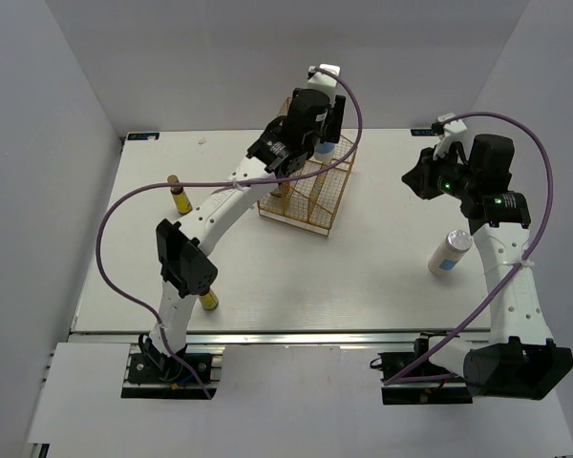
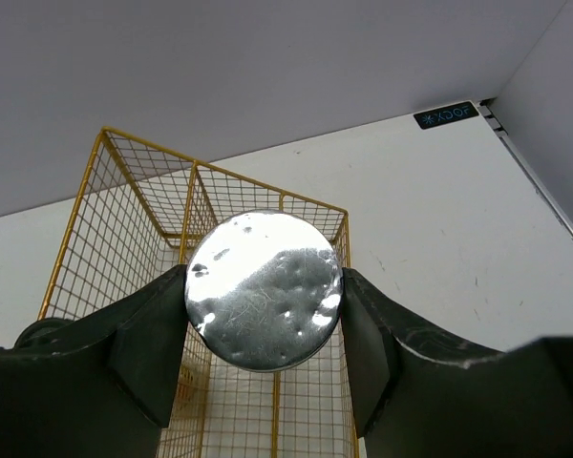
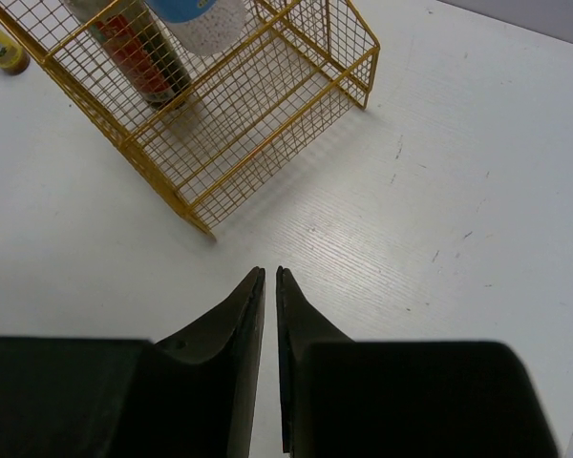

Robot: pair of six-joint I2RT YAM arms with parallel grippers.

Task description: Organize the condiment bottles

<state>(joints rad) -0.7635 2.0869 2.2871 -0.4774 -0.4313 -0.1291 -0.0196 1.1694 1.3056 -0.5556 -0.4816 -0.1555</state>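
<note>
White surface [image 1: 363,277] bounded by grey walls [image 1: 267,57], with five condiment bottles, a gold wire basket [image 1: 310,196] and two arms.

**Held white bottle** [image 1: 324,148]: it is clamped in the left pincer [image 2: 265,315] over the far part of the basket. The left wrist view shows only its round silver top [image 2: 264,289], gripped on both sides by the dark fingers [image 2: 148,343], with basket mesh behind it. The right wrist view shows what the left wrist view hides: the blue label and white lower body [image 3: 206,19] at the level of the basket rim. None of the views shows whether its base rests on the basket floor.

**Dark bottle** [image 3: 134,52]: it has a red label and stands inside the basket just beside the held bottle. It is plain only in the right wrist view, because the left arm covers it in the top view.

**Far yellow bottle** [image 1: 180,197]: it stands upright on the surface to the left of the basket and apart from it. It also appears at the corner of the right wrist view [image 3: 0,46].

**Near yellow bottle** [image 1: 209,301]: it stands near the front edge and is partly hidden by the left arm. It is seen only from above.

**Standing white bottle** [image 1: 450,253]: it stands upright on the right of the surface, beside the right arm and well apart from the basket. It shows only in the top view.

**Right pincer** [image 3: 269,277]: its fingers are together with only a thin slit between them and hold nothing. It hangs above bare surface to the right of the basket.
</note>
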